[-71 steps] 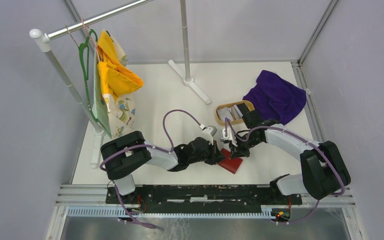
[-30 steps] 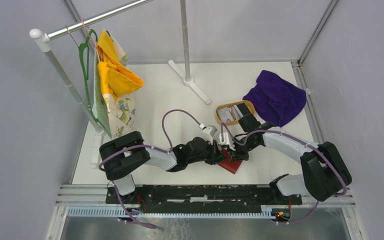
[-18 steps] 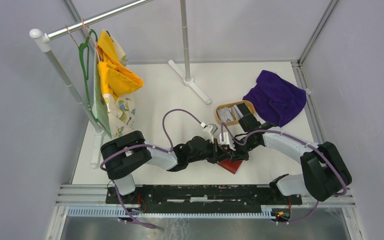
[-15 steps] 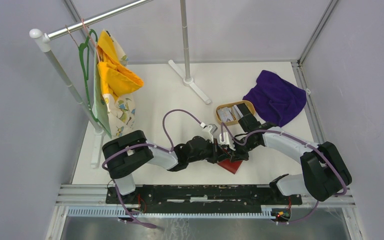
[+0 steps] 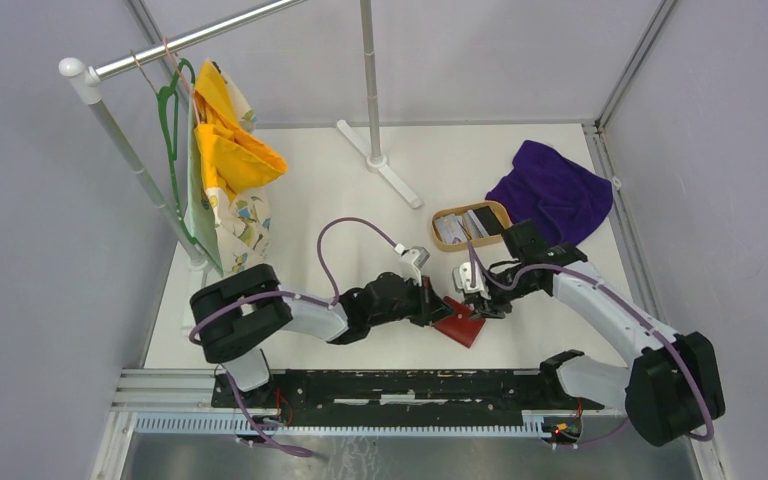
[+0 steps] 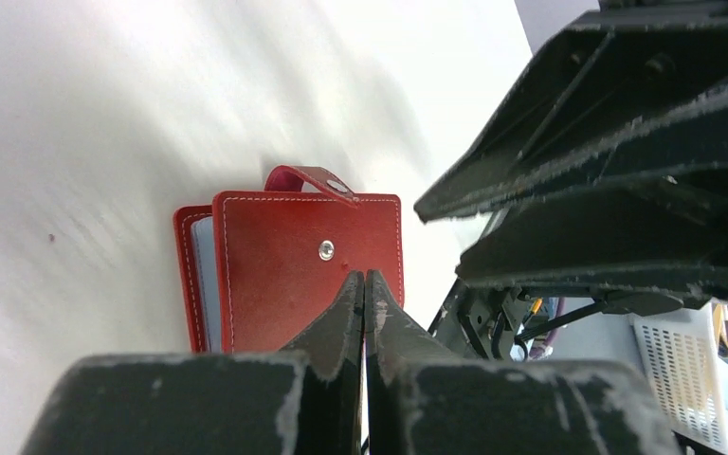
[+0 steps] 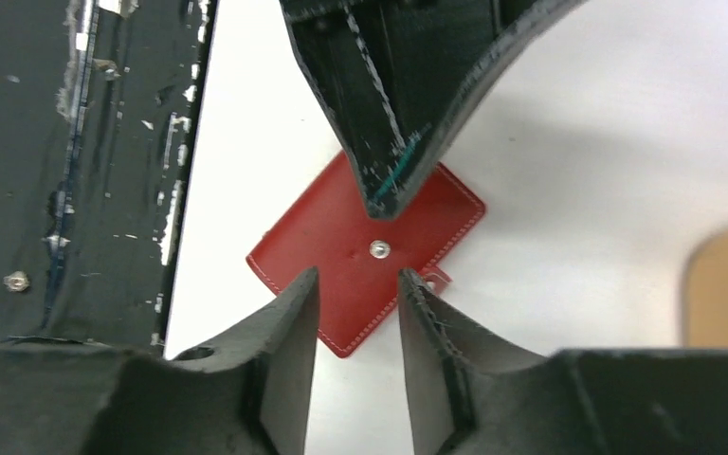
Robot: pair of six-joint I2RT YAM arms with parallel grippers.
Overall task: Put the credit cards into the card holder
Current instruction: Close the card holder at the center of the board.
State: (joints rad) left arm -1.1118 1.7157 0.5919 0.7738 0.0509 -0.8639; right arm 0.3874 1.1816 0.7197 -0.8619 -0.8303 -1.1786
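White tabletop (image 5: pixel 340 190) inside pale grey walls, seen from above. At upper left of the overhead view, clothes rail (image 5: pixel 190 40) with green hanger (image 5: pixel 172 110) and yellow garment (image 5: pixel 228 140). At upper right, crumpled purple cloth (image 5: pixel 552 195). Just left of that cloth, tan oval tray (image 5: pixel 500 210) holding the credit cards (image 5: pixel 463 226), silvery and dark ones side by side.

Lower middle of the overhead view: red card holder (image 5: pixel 463 327), flat on the table, closed, turned cornerwise, well apart from the tray. Centre of the left wrist view: same holder, snap stud on the front cover, snap tab (image 6: pixel 308 177) arching loose past the top edge, unfastened. Pale blue strip (image 6: pixel 204 284) peeking between the covers on the left side.

Left gripper (image 5: pixel 444 302) in from the left, fingers (image 6: pixel 341 313) pressed tight together with nothing between them. Tips over the holder's cover close to the stud; hovering above, not touching.

Right gripper (image 5: pixel 480 304) in from the right, just beside the left one. Fingers (image 7: pixel 289 318) parted with a clear gap, gripping nothing, poised over the holder's lower corner in the right wrist view.
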